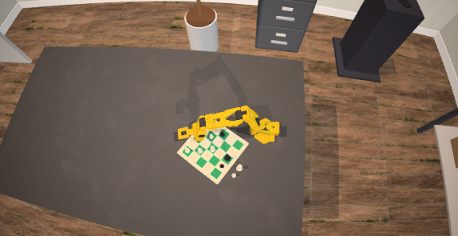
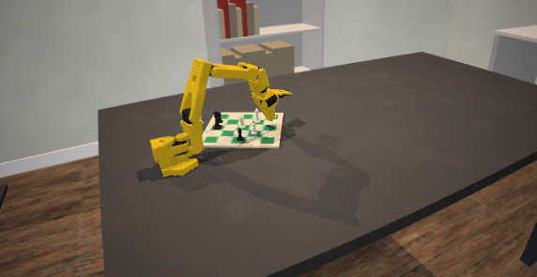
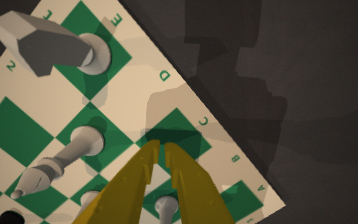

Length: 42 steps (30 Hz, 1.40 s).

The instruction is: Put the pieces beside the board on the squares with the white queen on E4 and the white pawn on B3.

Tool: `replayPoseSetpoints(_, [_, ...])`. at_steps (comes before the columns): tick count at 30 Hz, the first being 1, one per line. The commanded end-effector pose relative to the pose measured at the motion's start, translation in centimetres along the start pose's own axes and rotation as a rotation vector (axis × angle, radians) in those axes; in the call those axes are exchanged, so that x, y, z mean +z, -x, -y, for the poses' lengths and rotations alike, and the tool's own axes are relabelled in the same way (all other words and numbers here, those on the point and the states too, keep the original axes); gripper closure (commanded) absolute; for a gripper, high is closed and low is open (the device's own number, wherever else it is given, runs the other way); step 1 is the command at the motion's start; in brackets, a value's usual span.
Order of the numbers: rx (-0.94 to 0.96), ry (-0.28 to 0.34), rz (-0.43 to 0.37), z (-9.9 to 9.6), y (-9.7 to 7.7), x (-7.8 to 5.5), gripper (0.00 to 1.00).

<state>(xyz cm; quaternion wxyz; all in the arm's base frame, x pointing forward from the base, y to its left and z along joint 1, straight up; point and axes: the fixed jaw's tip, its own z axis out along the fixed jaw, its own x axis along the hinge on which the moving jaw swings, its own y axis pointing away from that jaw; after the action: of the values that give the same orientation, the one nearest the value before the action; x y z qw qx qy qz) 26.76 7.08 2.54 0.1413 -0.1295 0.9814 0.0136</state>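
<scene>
The green and cream chessboard point(image 1: 216, 180) point(image 2: 278, 135) point(image 3: 136, 80) lies on the dark table in front of the arm's base. The white queen point(image 1: 239, 167) and the smaller white pawn point(image 1: 234, 175) stand on the table beside the board's right edge; they show only in the top view. My gripper point(image 1: 198, 139) point(image 2: 271, 117) point(image 3: 161, 145) is shut and empty. It hangs low over the far side of the board, with its tips above the green square in column C by the edge.
Several white pieces stand on the board, among them a knight point(image 3: 87, 52) on E1, a bishop point(image 3: 60, 160) and a pawn point(image 3: 166, 205) under my fingers. Two black pieces point(image 1: 226, 158) point(image 1: 221, 165) stand near the queen's side.
</scene>
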Motion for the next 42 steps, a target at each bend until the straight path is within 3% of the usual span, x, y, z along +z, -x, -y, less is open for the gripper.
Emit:
replayPoseSetpoints(1, [0.013, -0.002, 0.008, 0.2, 0.0, -0.1, 1.0])
replayPoseSetpoints(22, [0.013, -0.002, 0.008, 0.3, 0.0, -0.4, 1.0])
replayPoseSetpoints(32, [0.013, -0.002, 0.008, 0.3, 0.9, -3.5, 1.0])
replayPoseSetpoints(34, [0.013, -0.002, 0.008, 0.3, 0.9, -3.5, 1.0])
replayPoseSetpoints(42, [0.013, -0.002, 0.008, 0.3, 1.6, -6.3, 1.0])
